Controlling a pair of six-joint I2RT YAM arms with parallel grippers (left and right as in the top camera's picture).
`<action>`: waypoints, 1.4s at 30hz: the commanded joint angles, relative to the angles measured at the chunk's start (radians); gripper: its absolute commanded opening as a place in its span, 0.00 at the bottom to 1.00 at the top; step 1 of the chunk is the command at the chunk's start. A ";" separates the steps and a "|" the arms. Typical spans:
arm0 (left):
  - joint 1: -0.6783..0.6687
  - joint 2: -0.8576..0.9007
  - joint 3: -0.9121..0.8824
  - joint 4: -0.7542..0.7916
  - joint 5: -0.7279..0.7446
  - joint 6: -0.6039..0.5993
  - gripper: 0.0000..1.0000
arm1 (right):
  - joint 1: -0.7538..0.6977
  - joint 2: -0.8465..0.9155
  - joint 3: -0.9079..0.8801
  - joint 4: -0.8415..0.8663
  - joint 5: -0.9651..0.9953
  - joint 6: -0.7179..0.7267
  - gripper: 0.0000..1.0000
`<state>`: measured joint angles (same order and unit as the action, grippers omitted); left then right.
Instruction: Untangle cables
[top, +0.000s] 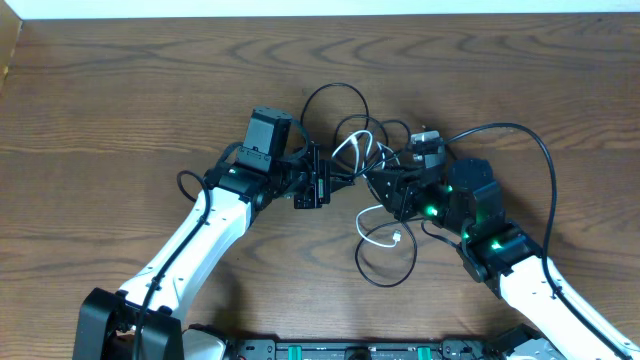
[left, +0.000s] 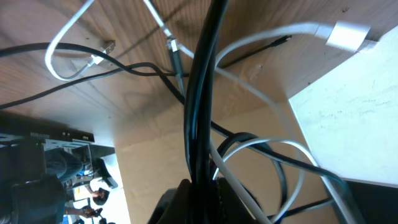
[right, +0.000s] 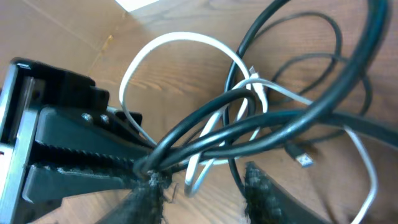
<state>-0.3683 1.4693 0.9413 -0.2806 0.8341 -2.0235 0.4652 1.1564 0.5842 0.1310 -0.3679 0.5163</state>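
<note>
The cables (top: 352, 148) lie knotted in the middle of the wooden table (top: 120, 90), black loops mixed with one white cord (top: 381, 236). My left gripper (top: 335, 186) is shut on a bundle of black cables (left: 200, 112) that runs straight out from its jaws. A white cord (left: 62, 37) curls past it. My right gripper (top: 376, 182) faces the left one across the knot. In the right wrist view its jaws stand apart. A white loop (right: 180, 40) and black strands (right: 261, 127) hang between its fingertips (right: 146, 199), none pinched. The left gripper's fingers (right: 81, 149) show at the left.
A thick black arm wire (top: 545, 170) arcs over the right arm. A small blue-tipped plug (right: 303, 160) rests on the wood. A black loop (top: 385, 268) trails toward the front edge. The table's back edge (top: 320, 14) meets a white surface.
</note>
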 joint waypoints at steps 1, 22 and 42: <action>-0.004 -0.013 0.005 -0.003 0.049 -0.064 0.08 | 0.015 0.002 -0.003 0.029 -0.011 0.003 0.25; 0.021 -0.013 0.005 -0.003 0.011 -0.062 0.08 | -0.084 -0.121 -0.003 -0.002 -0.497 -0.249 0.01; 0.020 -0.013 0.005 -0.003 -0.008 -0.053 0.08 | -0.123 -0.120 -0.003 -0.183 -0.228 -0.028 0.43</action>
<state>-0.3534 1.4693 0.9413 -0.2840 0.8280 -2.0235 0.3470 1.0183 0.5816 -0.0574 -0.6682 0.3923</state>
